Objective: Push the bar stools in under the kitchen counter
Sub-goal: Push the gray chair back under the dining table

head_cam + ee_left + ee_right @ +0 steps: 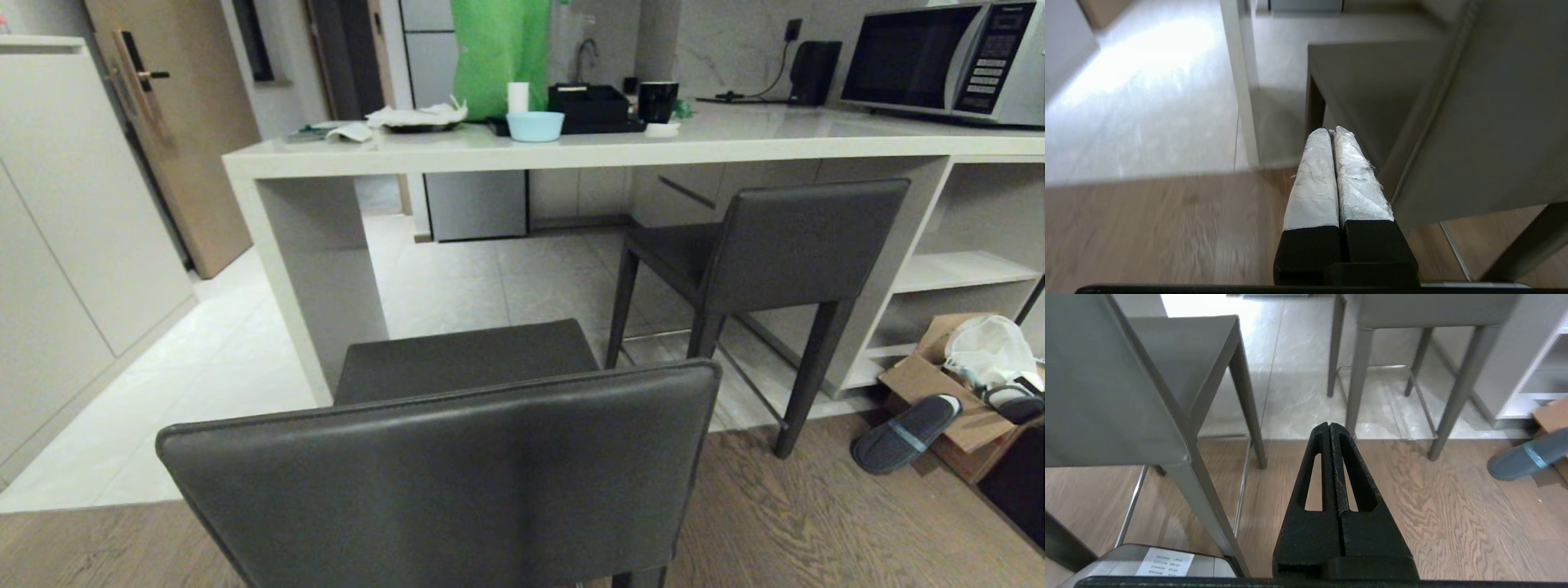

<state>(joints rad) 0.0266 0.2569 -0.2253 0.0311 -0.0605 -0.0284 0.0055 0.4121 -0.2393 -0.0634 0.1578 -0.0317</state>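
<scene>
1. Pale floor tiles (457, 286) meet brown wood flooring (816, 523).
2. A wooden door (175, 122) stands far left, beside white cupboards (57, 245).
3. A marbled wall (735, 45) runs behind.

A microwave (947, 61), blue bowl (535, 126) and green bag (500, 53) up top; slipper (906, 433) beside a cardboard box (922, 380).

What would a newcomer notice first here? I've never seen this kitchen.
The near stool fills the foreground, standing clear of the counter. The far stool sits to its right, seat partly under the worktop. Both grippers, left and right, are shut and empty.
</scene>
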